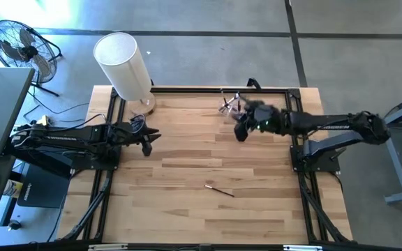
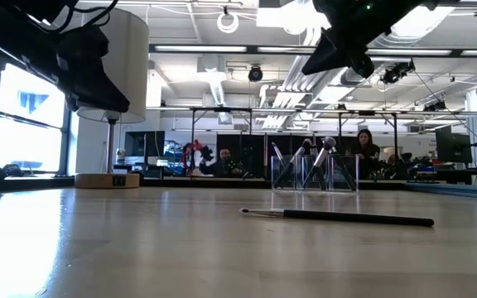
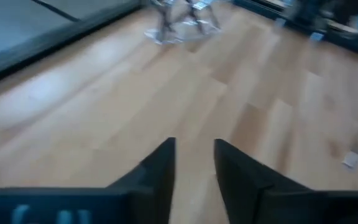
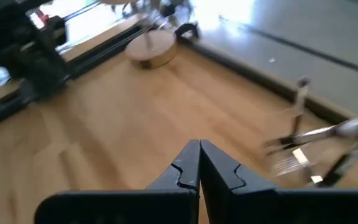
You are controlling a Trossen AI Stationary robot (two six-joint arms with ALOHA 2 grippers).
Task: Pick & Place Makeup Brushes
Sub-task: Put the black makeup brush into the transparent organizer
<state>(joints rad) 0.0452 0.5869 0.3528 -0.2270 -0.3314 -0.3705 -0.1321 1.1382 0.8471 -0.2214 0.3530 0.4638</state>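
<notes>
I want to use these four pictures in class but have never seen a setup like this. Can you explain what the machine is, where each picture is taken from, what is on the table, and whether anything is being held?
Two dark robot arms work at a wooden table. One picture looks straight down, one looks level across the tabletop, and one comes from a camera on each wrist.

The left end effector hangs near the table's left side, fingers slightly apart, empty. The right end effector is near the far edge, fingers closed, holding nothing.

One makeup brush lies flat mid-table. More brushes stand in a clear holder at the far edge, beside the right end effector. A lamp with a white shade stands at the far left corner. People show in the room beyond.
</notes>
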